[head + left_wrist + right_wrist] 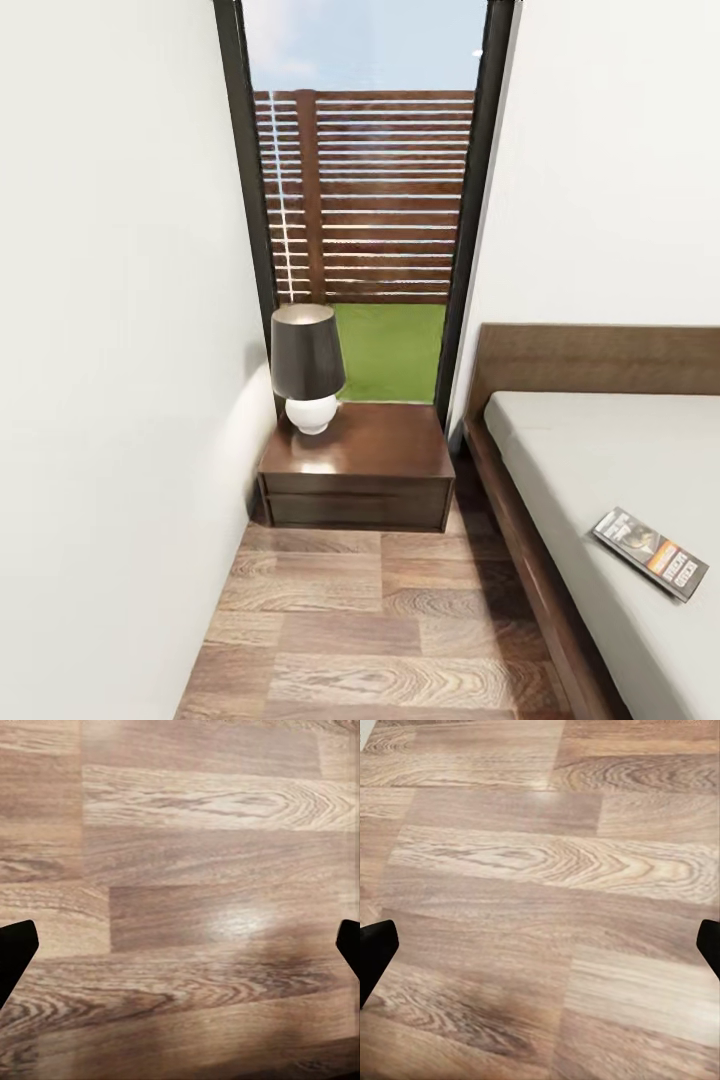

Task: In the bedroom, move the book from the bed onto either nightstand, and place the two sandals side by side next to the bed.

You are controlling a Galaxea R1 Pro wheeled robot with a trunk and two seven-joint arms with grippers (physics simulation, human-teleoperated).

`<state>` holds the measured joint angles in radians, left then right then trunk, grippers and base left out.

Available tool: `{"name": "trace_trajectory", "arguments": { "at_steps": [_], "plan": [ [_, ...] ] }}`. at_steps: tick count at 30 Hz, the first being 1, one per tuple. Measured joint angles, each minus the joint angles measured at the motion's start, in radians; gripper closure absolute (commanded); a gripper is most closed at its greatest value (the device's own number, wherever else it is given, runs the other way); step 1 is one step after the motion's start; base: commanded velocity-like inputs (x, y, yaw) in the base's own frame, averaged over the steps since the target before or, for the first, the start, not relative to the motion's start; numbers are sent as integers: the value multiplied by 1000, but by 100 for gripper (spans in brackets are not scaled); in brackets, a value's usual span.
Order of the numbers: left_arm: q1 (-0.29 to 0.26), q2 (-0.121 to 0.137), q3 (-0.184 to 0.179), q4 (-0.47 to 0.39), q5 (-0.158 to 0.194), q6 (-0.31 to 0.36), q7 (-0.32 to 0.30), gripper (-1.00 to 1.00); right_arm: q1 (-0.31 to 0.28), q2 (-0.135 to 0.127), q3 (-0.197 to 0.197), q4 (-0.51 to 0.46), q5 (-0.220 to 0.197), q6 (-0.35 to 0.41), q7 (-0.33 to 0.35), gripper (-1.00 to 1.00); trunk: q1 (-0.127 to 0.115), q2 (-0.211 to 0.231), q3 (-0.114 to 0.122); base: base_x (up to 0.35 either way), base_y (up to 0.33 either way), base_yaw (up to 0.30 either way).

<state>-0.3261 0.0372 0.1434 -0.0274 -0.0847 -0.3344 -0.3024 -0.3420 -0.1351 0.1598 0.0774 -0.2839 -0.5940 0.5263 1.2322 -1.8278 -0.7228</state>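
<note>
- Fingertips of the left gripper [180, 945] show as 2 dark tips at opposite edges of the left wrist view, set wide apart with nothing between them, over bare wood-plank floor [195, 832].
- The right gripper [540, 949] looks the same in the right wrist view: 2 dark tips spread wide, nothing held, plank floor beneath.
- Both wrist cameras look down at the floor, so I judge both arms hang low and pointed downward, not reaching toward anything.
- Near right in the head view, the book [650, 553] lies flat on the grey mattress of the bed [600, 450], close to the bed's left edge.
- Farther off, left of the bed and under the window, the nightstand [380, 450] carries a lamp [307, 368] on its left part; the rest of its top is bare.
- Progress: the book is not yet moved, so that step is wholly left. The sandals' placing cannot be judged from these pictures.
</note>
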Motion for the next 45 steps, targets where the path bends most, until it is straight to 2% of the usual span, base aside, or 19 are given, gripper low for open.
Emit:
{"name": "trace_trajectory", "arguments": {
  "at_steps": [45],
  "plan": [
    [0,-1,0,0,0,0,0,-100,0,0,0,0,-4,-4,-2,-100,-173,315,141,0,0,0]
  ]
}}
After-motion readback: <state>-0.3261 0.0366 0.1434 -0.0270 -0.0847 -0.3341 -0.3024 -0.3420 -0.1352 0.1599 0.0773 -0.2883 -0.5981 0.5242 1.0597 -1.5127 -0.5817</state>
